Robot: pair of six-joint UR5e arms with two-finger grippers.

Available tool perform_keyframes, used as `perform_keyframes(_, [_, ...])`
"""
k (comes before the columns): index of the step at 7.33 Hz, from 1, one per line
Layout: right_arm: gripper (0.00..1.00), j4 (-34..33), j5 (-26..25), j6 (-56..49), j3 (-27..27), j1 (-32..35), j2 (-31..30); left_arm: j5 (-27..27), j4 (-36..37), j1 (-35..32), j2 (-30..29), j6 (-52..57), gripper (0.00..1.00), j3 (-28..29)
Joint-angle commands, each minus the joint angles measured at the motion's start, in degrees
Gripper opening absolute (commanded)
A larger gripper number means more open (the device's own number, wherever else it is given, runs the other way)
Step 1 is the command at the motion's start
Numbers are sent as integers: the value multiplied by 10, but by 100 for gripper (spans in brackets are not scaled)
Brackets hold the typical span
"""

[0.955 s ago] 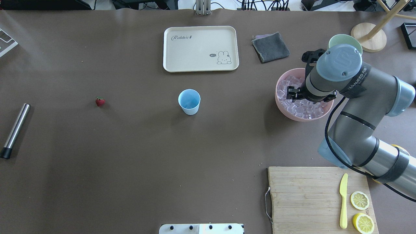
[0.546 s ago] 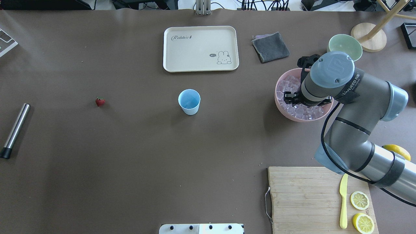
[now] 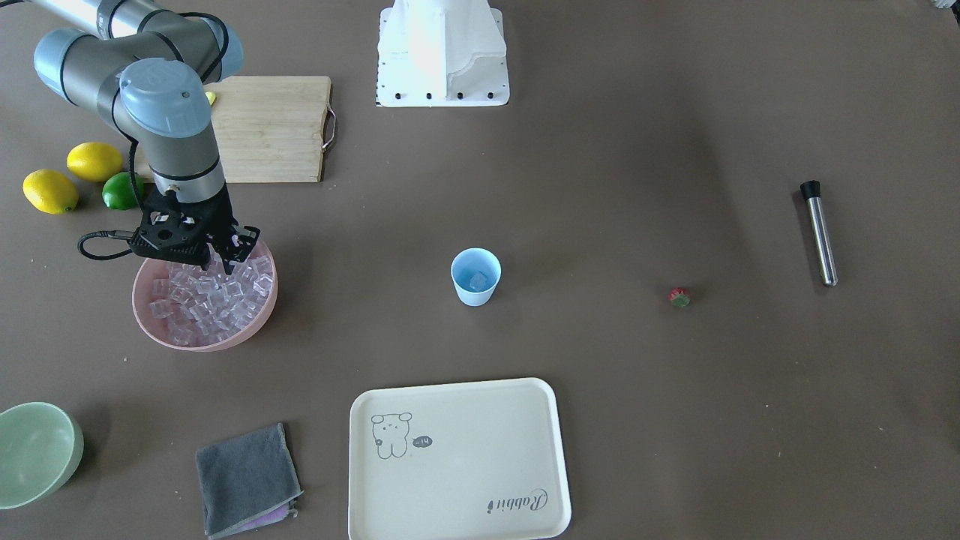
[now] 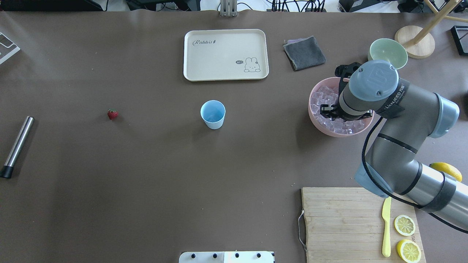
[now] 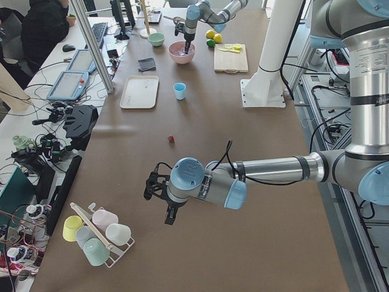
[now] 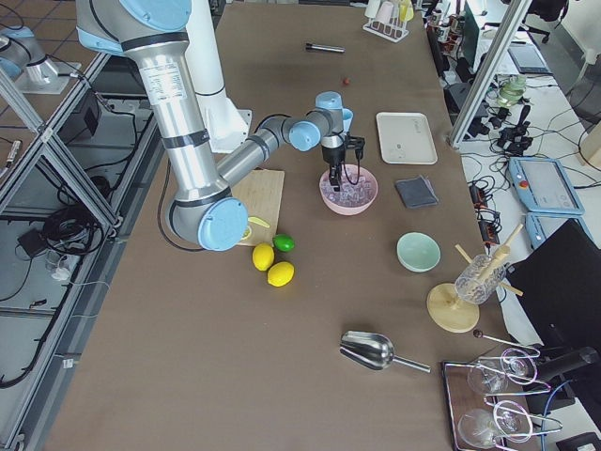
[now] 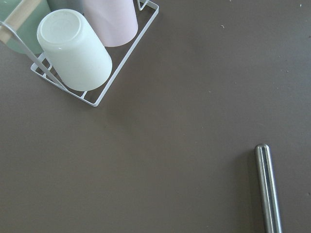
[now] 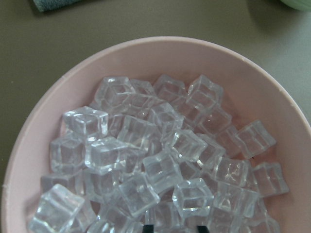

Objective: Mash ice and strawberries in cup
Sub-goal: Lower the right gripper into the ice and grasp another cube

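1. The right claw (image 3: 216, 262) is released, its fingers spread and its tips lowered among the ice (image 8: 160, 165) heaped in the pink bowl (image 4: 317, 126) near the right edge of the bench (image 4: 146, 182).
2. The ice consists of small, clear, glassy cubes, many alike; one further cube lies inside the cup (image 3: 469, 294).
3. The cup, light blue and tapered, stands upright at mid-bench, well apart from the right claw.
4. The strawberry (image 4: 112, 114), tiny, red and green-capped, lies between the cup and the left edge.
5. The left claw (image 5: 171, 216) hangs over the bench's left end; it is released.
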Motion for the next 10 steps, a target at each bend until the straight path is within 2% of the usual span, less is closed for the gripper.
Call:
perform_keyframes(1, [26, 0, 0, 0, -1, 0, 0, 0, 0, 0, 0, 1, 98, 0])
perform_keyframes(4, [26, -1, 15, -9, 5, 21, 7, 0, 0, 0, 0, 0, 98, 1])
perform_keyframes(5, [33, -15, 29, -9, 9, 26, 15, 0, 0, 0, 0, 0, 98, 2])
perform_keyframes(6, [55, -38, 29, -9, 7, 27, 39, 0, 0, 0, 0, -1, 98, 1])
perform_keyframes(8, [60, -62, 19, -2, 6, 12, 58, 1, 1, 1, -1, 0, 98, 3])
perform_keyframes(10, [59, -63, -1, -8, 6, 9, 38, 2, 1, 1, -6, -1, 98, 4])
